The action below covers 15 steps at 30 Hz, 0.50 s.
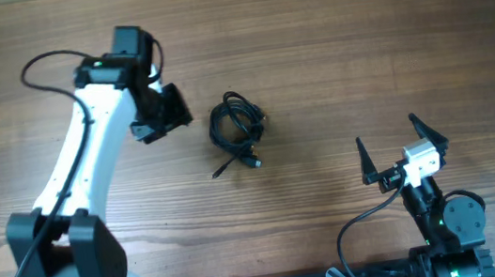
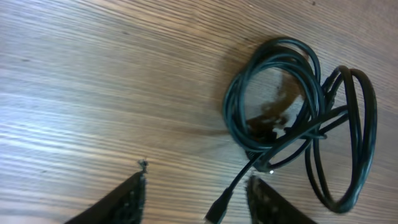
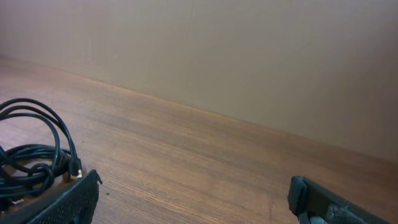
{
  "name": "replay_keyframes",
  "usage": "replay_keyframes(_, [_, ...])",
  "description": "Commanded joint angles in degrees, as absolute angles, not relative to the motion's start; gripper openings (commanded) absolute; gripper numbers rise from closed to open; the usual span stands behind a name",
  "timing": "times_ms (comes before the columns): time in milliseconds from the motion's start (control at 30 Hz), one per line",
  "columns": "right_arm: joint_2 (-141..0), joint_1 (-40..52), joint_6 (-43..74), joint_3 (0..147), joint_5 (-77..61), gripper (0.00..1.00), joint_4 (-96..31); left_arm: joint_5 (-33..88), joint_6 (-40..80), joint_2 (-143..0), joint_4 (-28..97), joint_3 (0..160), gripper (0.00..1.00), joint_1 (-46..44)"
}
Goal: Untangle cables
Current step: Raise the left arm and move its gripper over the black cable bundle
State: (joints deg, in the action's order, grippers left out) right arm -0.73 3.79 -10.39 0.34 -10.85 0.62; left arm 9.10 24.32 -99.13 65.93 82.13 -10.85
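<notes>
Lying coiled on counter point(image 1: 357, 30): cables point(image 1: 239, 130). Left gripper point(image 1: 170, 120) just left, apart. Right gripper point(image 1: 396, 147) near-right, apart.

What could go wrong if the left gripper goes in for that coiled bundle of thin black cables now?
The coiled black cables overlap tightly, so the open left gripper may grab several strands and drag the bundle whole. The open right gripper sits well away, so nothing would pin the coil on the wooden table.

Overhead looks down; both wrist views share the cables point(image 1: 238, 132).
</notes>
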Motion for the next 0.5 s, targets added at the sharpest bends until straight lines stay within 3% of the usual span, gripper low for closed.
replay_keyframes(0, [-0.3, 4.1, -10.5, 0.3, -10.1, 1.0, 0.7, 9.8, 26.6, -101.3, 63.1, 82.4, 0.59, -14.6])
replay_keyframes(100, [-0.3, 4.1, -10.5, 0.3, -10.1, 1.0, 0.8, 9.8, 28.1, -101.4, 58.8, 82.4, 0.73, -16.3])
replay_keyframes(133, [-0.3, 4.1, -10.5, 0.3, -10.1, 1.0, 0.7, 9.8, 29.3, -101.4, 57.4, 82.4, 0.84, -16.7])
replay_keyframes(467, [-0.3, 4.1, -10.5, 0.3, -10.1, 1.0, 0.7, 9.8, 33.9, -102.1, 54.0, 82.4, 0.91, -23.3])
